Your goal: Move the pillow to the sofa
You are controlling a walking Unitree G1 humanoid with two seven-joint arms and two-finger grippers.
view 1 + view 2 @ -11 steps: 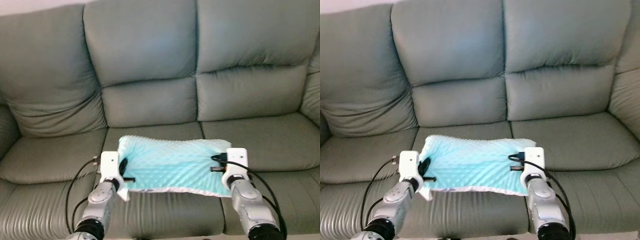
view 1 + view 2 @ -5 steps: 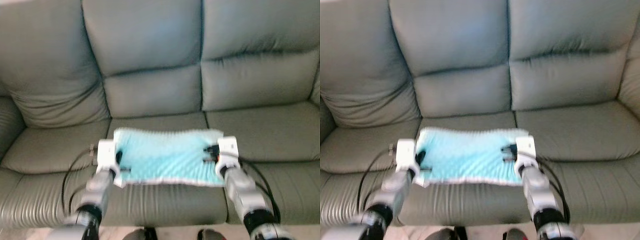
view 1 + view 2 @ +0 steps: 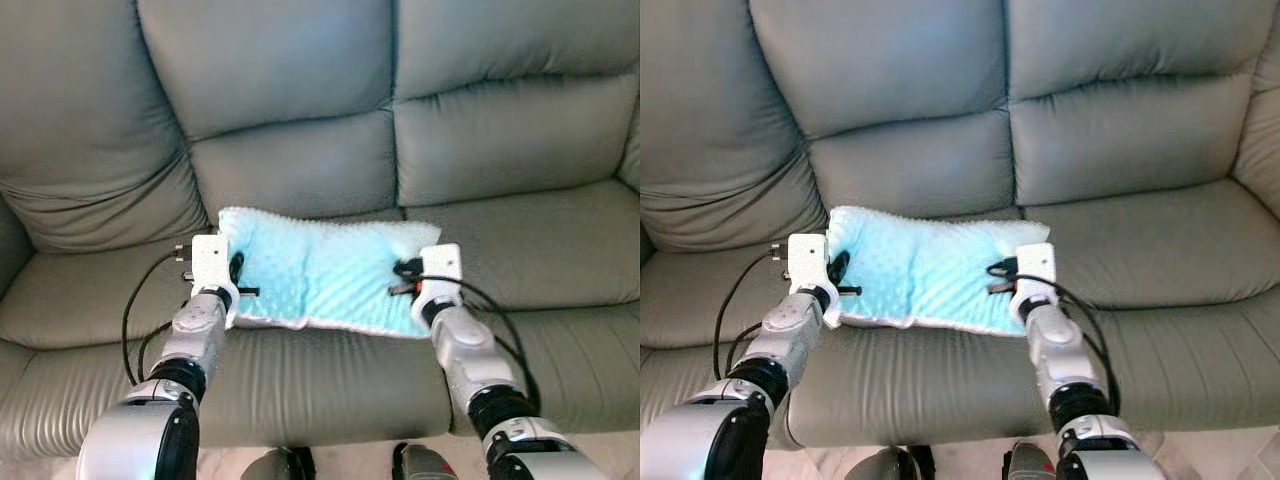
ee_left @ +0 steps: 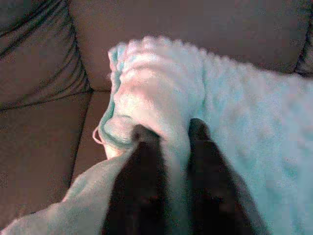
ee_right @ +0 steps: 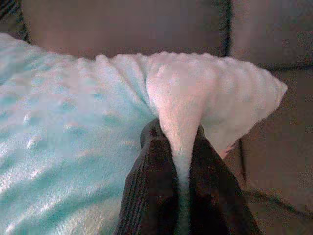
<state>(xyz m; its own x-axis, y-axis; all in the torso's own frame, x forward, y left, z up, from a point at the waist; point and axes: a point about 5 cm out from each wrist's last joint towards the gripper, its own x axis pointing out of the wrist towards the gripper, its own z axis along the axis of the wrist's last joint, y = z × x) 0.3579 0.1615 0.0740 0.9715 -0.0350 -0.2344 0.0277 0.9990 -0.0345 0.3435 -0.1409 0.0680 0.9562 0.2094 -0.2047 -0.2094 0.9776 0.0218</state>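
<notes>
A light blue pillow (image 3: pixel 325 280) stretches flat between the two grippers, over the middle seat cushion of a grey-green sofa (image 3: pixel 300 120). Its underside does not touch the seat.

The left gripper (image 3: pixel 240 280) grips the pillow's left end. In the left wrist view its two black fingers (image 4: pixel 142 186) are closed on a bunched fold of the bumpy fabric, which bulges out beyond the fingertips, while the rest of the pillow spreads away to one side.

The right gripper (image 3: pixel 403 280) grips the pillow's right end. In the right wrist view a pinched ridge of fabric runs down between its fingers (image 5: pixel 156 191), closed tight against it, and the pillow's corner sticks out just past them.

Both silver arms reach forward side by side, with the pillow spanning the gap from one pair of fingers to the other.
</notes>
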